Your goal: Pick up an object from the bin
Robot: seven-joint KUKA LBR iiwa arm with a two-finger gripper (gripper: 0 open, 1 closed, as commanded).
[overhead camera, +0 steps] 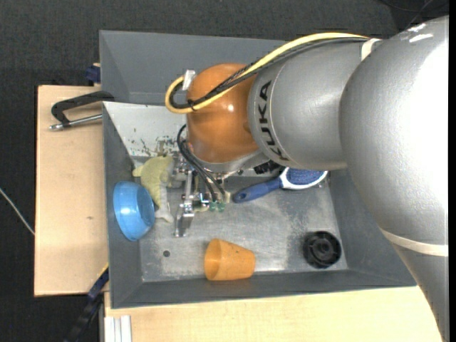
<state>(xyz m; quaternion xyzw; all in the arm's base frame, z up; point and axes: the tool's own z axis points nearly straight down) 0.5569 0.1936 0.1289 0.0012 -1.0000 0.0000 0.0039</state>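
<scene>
"Any text? Quick."

"One brand. 'KUKA' in black capitals on the grey arm (313,112), on the casing ring just beside the orange cover (217,112)."

"Which way does it run?"

"Sideways from where I stand, with the letters stacked down the curve of the casing. The top K sits under the yellow cable (169,97). U, K and A are clear."

"Gripper (184,216)?"

"Small fittings on it, markings too small to read."

"Things in the bin (285,226)?"

"Blue bowl (132,210), orange cup (228,260), black cap (321,249). Can't make out print on any of them from here."
</scene>
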